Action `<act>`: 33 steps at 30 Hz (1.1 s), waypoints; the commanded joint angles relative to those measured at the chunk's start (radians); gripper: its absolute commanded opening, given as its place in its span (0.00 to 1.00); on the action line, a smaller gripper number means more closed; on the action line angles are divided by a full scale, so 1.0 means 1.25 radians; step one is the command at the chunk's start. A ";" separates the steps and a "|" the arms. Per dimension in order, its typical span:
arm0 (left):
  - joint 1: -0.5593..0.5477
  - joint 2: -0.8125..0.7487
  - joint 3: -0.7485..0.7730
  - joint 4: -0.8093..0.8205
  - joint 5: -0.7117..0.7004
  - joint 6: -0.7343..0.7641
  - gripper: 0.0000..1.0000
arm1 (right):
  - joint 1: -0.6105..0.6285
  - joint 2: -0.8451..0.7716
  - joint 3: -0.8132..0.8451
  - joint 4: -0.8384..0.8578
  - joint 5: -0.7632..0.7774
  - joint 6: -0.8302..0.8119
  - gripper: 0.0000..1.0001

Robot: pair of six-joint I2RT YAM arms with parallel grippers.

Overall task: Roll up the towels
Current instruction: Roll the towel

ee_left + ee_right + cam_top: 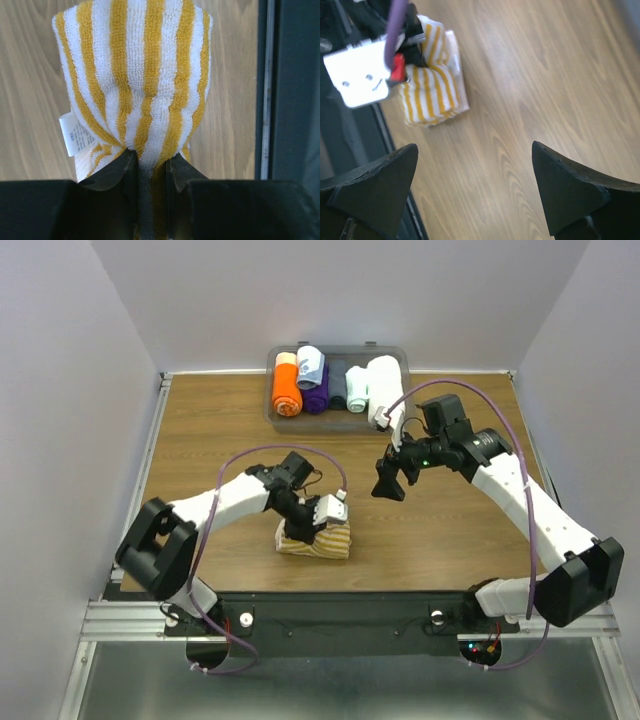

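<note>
The yellow-and-white striped towel [318, 540] lies bunched on the wooden table near the front edge. My left gripper [305, 523] is shut on it; in the left wrist view the striped towel [140, 75] is pinched between the fingertips [122, 167], with a white care label at its left. My right gripper [388, 483] is open and empty, held above the table's middle, to the right of and farther back than the towel. The right wrist view shows the striped towel [431, 95] at the upper left, apart from the right gripper's own fingers [375, 185]. A pale blue towel [311, 364] sits rolled in the bin.
A clear plastic bin [392, 350] at the back holds an orange roll [286, 386], a purple roll [317, 396], a grey roll [337, 386] and a thick white roll [383, 382]. The table's black front edge [295, 100] runs close to the towel.
</note>
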 commanded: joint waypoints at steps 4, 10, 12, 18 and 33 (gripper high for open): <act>0.111 0.222 0.159 -0.245 0.150 0.075 0.06 | 0.095 -0.036 -0.027 0.001 0.218 -0.092 1.00; 0.181 0.364 0.268 -0.332 0.198 0.105 0.06 | 0.207 -0.022 -0.064 0.042 0.380 -0.142 1.00; 0.200 0.401 0.302 -0.347 0.204 0.106 0.06 | 0.255 -0.009 -0.068 0.071 0.421 -0.147 1.00; 0.219 0.447 0.354 -0.365 0.208 0.103 0.06 | 0.383 0.078 -0.060 0.164 0.508 -0.109 1.00; 0.241 0.484 0.398 -0.396 0.212 0.141 0.08 | 0.554 0.234 -0.116 0.359 0.638 -0.093 1.00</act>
